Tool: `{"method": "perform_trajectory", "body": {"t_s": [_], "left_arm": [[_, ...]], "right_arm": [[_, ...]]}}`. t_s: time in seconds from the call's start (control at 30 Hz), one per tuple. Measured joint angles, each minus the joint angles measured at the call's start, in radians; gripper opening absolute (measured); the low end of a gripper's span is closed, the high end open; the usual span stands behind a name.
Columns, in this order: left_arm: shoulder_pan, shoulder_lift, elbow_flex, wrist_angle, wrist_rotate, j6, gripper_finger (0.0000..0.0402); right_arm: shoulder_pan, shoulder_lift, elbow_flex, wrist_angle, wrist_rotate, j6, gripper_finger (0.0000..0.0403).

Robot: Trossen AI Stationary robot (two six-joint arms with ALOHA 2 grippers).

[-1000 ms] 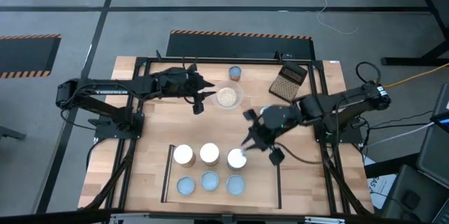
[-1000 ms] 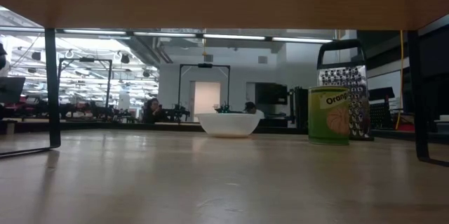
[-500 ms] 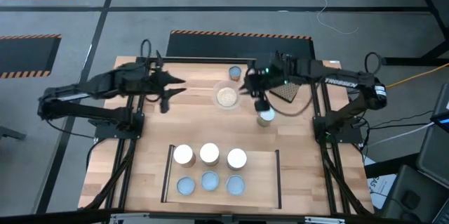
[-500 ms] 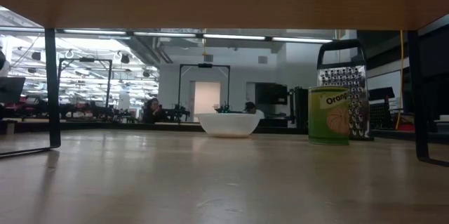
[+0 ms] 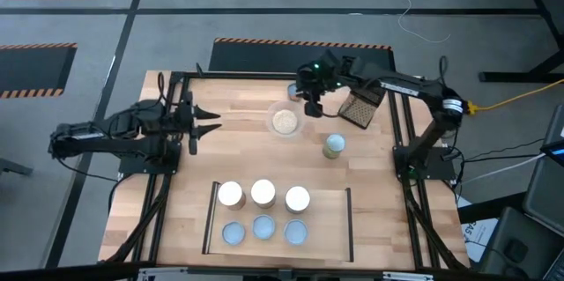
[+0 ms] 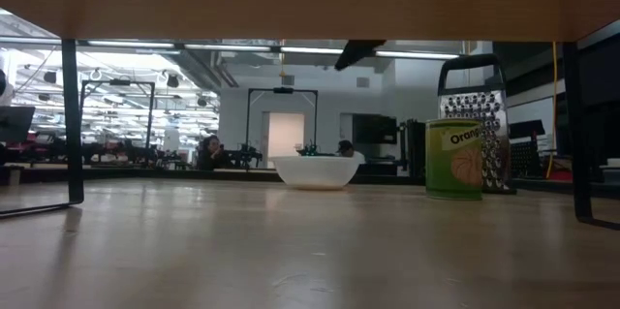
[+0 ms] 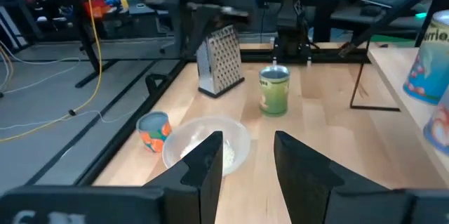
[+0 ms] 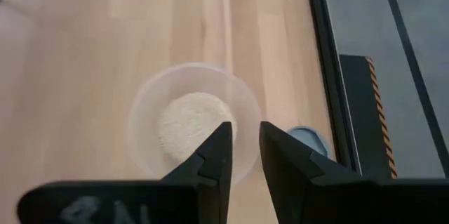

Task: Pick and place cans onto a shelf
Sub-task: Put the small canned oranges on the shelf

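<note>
The right gripper hangs over the back of the surface, above the bowl of grains and near the blue-topped can behind it; its jaws stand a narrow way apart and hold nothing. The left gripper waits at the left side, jaws parted and empty. A green-labelled can stands alone just beside the grater. Six cans stand in two rows on the shelf, whose right end is bare.
</note>
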Motion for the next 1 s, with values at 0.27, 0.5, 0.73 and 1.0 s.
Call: {"method": "perform_trajectory", "body": {"t_s": [0.27, 0.5, 0.73, 1.0], "left_arm": [[0.0, -0.02, -0.057, 0.014, 0.0, -0.005, 0.0121], [0.0, -0.02, -0.058, 0.014, 0.0, -0.006, 0.0121], [0.0, -0.02, -0.058, 0.014, 0.0, -0.007, 0.0121], [0.0, -0.02, -0.058, 0.013, 0.0, -0.007, 0.0121]], "right_arm": [[-0.044, 0.126, 0.0, 0.059, 0.068, 0.009, 0.0078], [-0.048, 0.208, 0.0, 0.058, 0.151, 0.008, 0.0078], [-0.048, 0.257, 0.0, 0.065, 0.165, 0.007, 0.0078], [-0.068, 0.273, -0.001, 0.083, 0.218, 0.005, 0.0078]]}}
